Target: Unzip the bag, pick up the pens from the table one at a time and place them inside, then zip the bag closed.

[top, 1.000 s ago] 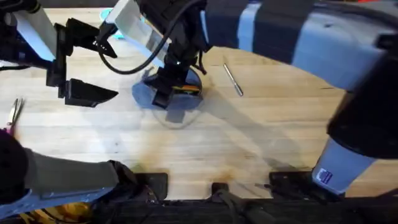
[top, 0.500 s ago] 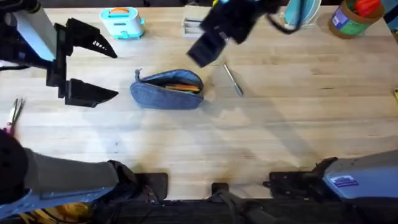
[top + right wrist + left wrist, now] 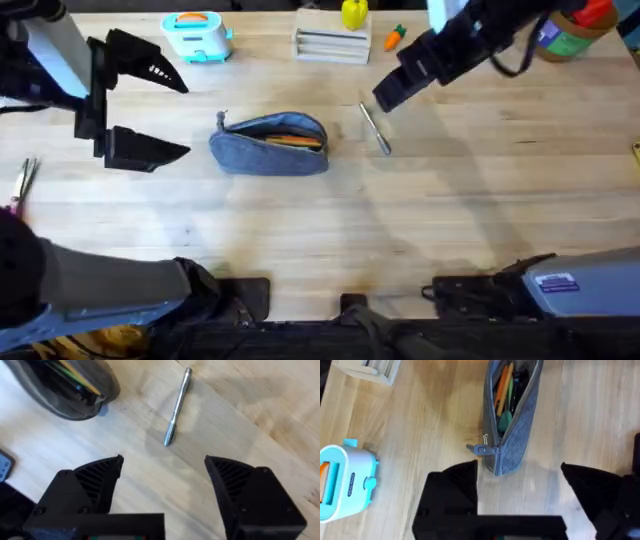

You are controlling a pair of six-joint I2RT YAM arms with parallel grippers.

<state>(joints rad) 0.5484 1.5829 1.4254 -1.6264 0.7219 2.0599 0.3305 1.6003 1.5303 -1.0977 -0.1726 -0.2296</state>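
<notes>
The bag (image 3: 269, 144) lies unzipped on the table (image 3: 420, 220) (pens inside); one silver pen (image 3: 375, 129) lies just right of it. The right gripper (image 3: 162, 477) hangs above that pen, jaws wide, empty. The left gripper (image 3: 130, 105), left of the bag, is wide too, holding nothing
</notes>
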